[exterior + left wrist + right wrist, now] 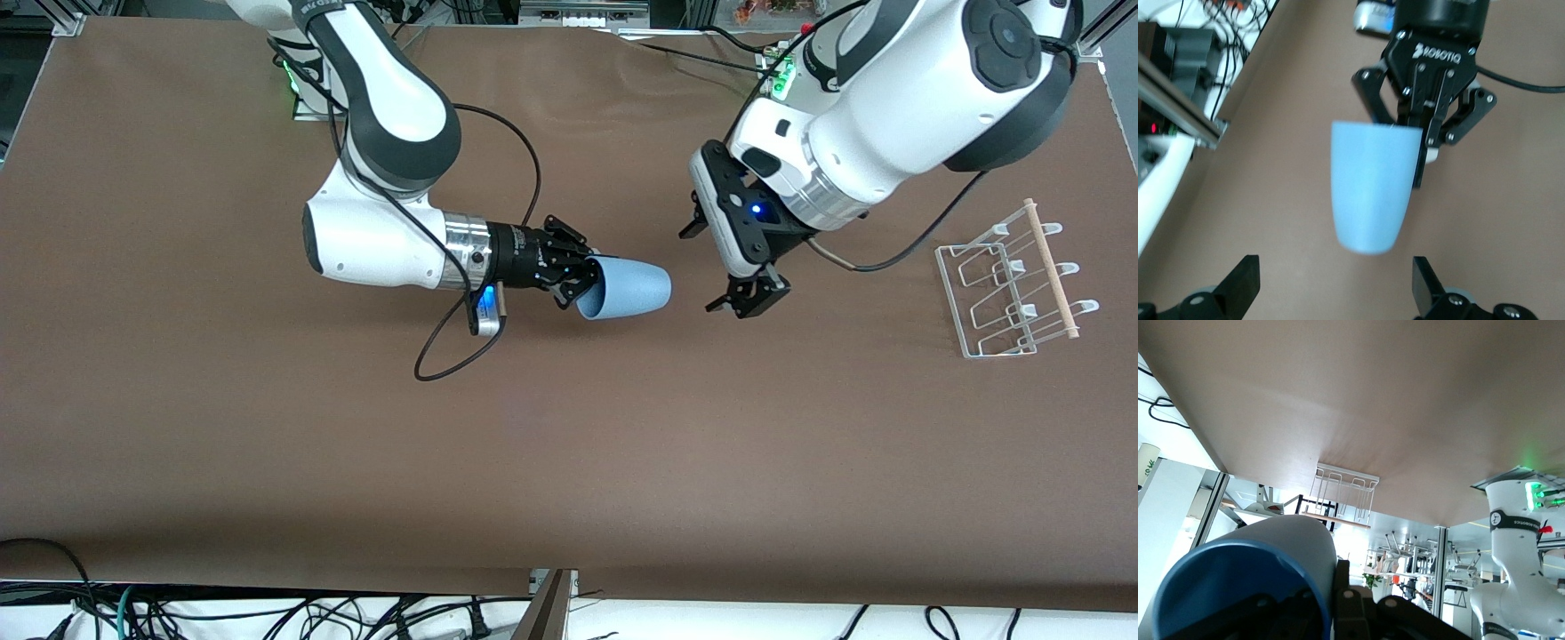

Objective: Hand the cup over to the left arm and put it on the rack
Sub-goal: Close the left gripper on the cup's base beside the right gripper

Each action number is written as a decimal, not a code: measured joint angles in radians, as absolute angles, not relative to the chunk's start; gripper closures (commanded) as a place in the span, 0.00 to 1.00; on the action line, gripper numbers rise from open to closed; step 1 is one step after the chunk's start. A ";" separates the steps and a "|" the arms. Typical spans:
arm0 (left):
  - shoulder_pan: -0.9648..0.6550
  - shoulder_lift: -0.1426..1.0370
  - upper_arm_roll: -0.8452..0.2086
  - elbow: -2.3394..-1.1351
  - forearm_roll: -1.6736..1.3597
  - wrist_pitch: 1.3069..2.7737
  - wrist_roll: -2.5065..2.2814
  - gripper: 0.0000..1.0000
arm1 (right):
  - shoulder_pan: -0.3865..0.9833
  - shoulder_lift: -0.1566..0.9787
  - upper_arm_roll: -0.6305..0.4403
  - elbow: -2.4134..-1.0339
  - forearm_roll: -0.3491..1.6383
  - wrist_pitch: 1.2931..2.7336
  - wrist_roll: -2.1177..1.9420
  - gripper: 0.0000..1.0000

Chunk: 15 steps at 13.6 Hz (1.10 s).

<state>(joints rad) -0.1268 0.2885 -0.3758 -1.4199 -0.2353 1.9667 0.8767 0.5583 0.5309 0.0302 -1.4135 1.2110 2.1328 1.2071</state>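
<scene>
Right pincer (582, 280) is clamped on the rim of the light-blue plastic cup (627, 289), one finger inside the mouth, one outside. The cup is held sideways in the air over the middle of the brown worktop (569, 444), closed base pointing at the left pincer (725, 267). Left pincer hangs just beside it, fingers (1238, 287) spread wide, empty.

Cup looks light, stiff, smooth-walled, likely slippery; the taper favours a hold around mid-body.

Wire rack (1013, 284) stands near the worktop's edge at the left arm's end, bare.

Right hand (582, 280) clamped, wrist horizontal; left hand (731, 267) fingers spread, facing it.
</scene>
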 measured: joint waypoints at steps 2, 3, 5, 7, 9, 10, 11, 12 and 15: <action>-0.132 0.290 -0.386 -1.479 -0.235 2.060 0.928 0.00 | 0.558 0.531 0.028 -1.413 1.237 2.134 1.246 1.00; -0.133 0.291 -0.394 -1.513 -0.235 2.101 0.941 0.00 | 0.558 0.531 0.026 -1.410 1.241 2.134 1.276 1.00; -0.138 0.293 -0.408 -1.573 -0.235 2.180 0.950 0.00 | 0.556 0.531 0.024 -1.391 1.253 2.136 1.352 1.00; -0.142 0.293 -0.412 -1.599 -0.235 2.219 0.953 0.00 | 0.552 0.532 0.021 -1.364 1.292 2.139 1.409 1.00; -0.143 0.294 -0.412 -1.602 -0.212 2.234 0.962 0.00 | 0.551 0.534 0.020 -1.355 1.305 2.139 1.428 1.00; -0.147 0.295 -0.413 -1.603 -0.198 2.245 0.962 0.00 | 0.551 0.535 0.019 -1.354 1.307 2.139 1.430 1.00; -0.151 0.297 -0.413 -1.603 -0.193 2.257 0.960 0.00 | 0.551 0.535 0.019 -1.353 1.307 2.138 1.431 1.00; -0.154 0.298 -0.413 -1.603 -0.193 2.266 0.957 0.00 | 0.551 0.535 0.019 -1.352 1.307 2.138 1.431 1.00; -0.160 0.298 -0.413 -1.602 -0.191 2.278 0.894 0.00 | 0.551 0.535 0.018 -1.349 1.307 2.135 1.434 1.00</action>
